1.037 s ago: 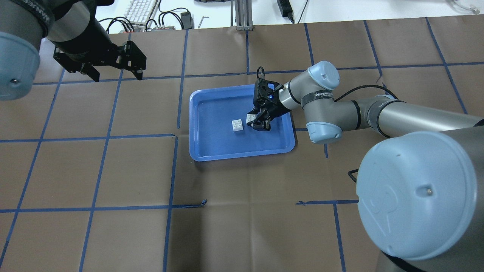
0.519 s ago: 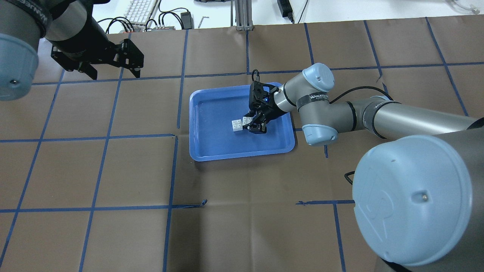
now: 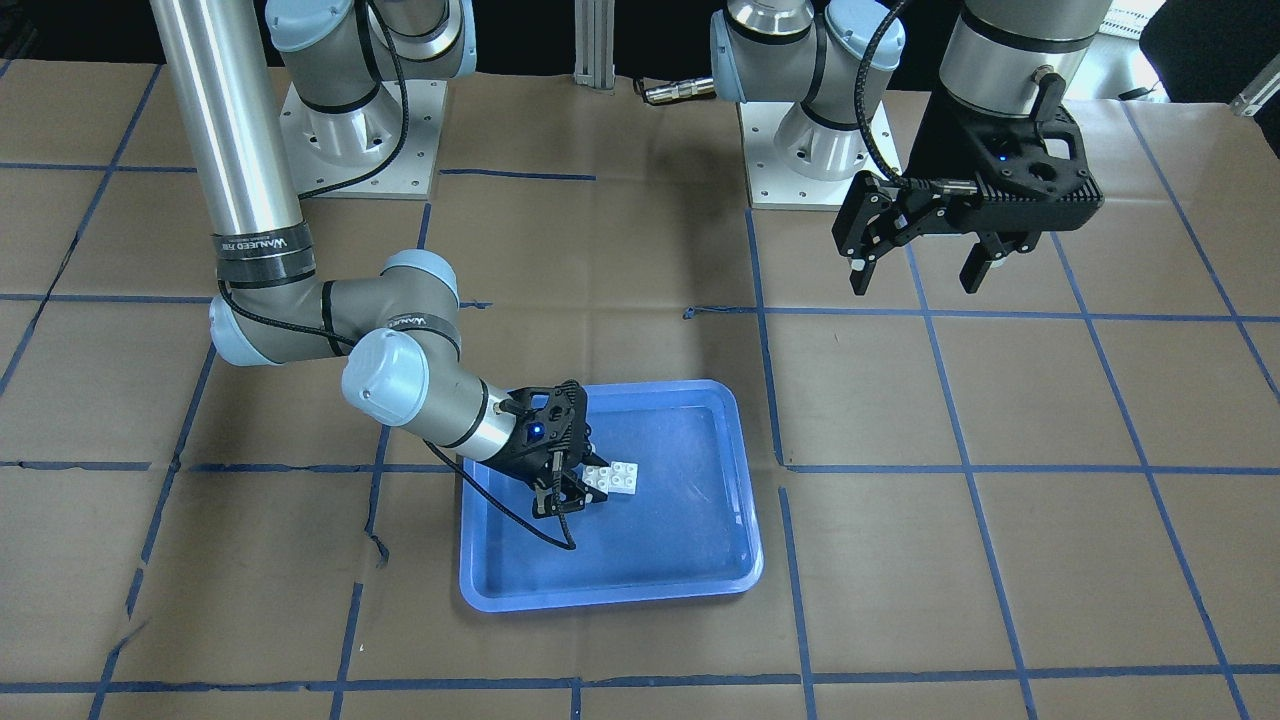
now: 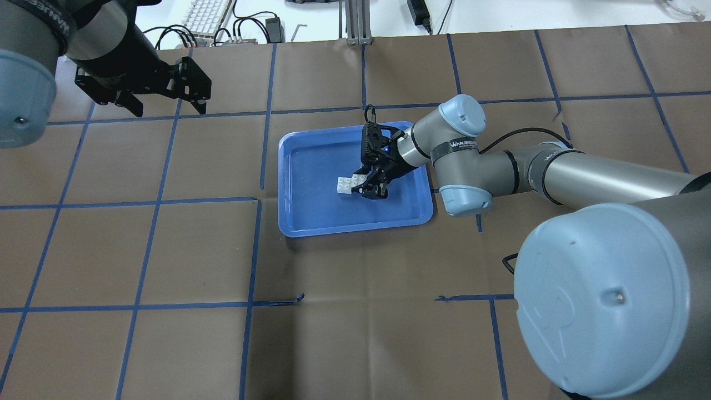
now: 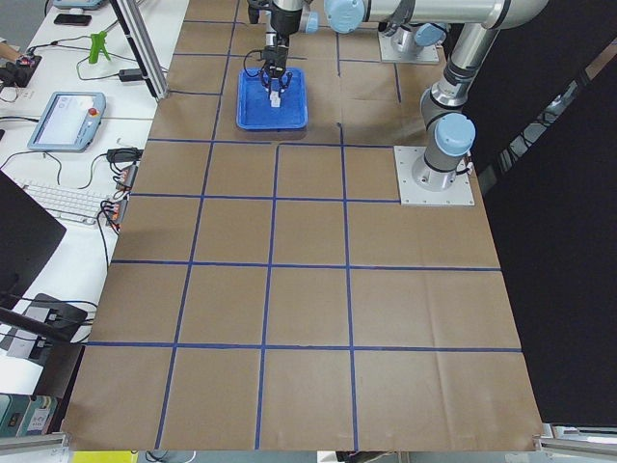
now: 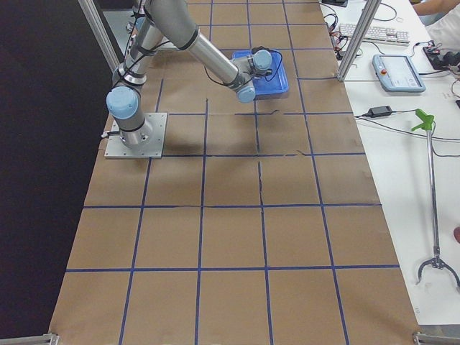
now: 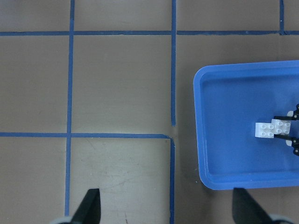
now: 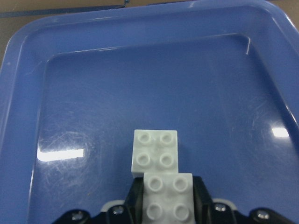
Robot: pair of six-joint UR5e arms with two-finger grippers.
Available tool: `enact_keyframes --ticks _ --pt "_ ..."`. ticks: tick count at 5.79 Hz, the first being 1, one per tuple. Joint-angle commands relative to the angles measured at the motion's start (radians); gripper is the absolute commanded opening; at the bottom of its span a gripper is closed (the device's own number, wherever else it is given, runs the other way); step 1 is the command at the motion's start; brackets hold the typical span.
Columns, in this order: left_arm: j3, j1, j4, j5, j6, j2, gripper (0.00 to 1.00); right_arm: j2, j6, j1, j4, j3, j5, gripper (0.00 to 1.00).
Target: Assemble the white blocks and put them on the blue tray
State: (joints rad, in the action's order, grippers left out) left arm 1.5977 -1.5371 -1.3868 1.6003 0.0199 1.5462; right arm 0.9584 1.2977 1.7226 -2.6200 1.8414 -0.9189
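The blue tray (image 4: 316,161) lies mid-table, also in the front view (image 3: 660,560) and left wrist view (image 7: 229,93). One white block (image 4: 344,185) rests on its floor (image 8: 140,70). My right gripper (image 4: 367,186) is shut on the second white block (image 4: 359,179), low over the tray. In the right wrist view the held block (image 8: 168,198) overlaps the near edge of the resting block (image 8: 155,151); I cannot tell whether they touch. My left gripper (image 4: 168,110) is open and empty, high over the far left of the table (image 3: 914,284).
Brown paper with a blue tape grid covers the table. A keyboard (image 4: 206,15) and cables lie beyond the far edge. An aluminium post (image 4: 355,22) stands at the back centre. Both arm bases (image 3: 800,140) are bolted at the robot's side.
My right gripper has carried its white block slightly leftward, close beside the resting block. The left gripper shifted slightly at first, then stayed still.
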Motion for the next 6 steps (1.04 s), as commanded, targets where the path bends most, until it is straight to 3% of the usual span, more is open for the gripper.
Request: enact_keyframes --ticks 1,6 --pt "0.002 0.000 0.000 0.000 0.000 0.000 0.99 0.002 -0.001 0.002 0.000 0.019 0.000 0.26" --pt "0.011 0.000 0.020 0.003 0.002 0.002 0.99 0.002 -0.005 0.003 -0.043 0.033 0.002 0.26"
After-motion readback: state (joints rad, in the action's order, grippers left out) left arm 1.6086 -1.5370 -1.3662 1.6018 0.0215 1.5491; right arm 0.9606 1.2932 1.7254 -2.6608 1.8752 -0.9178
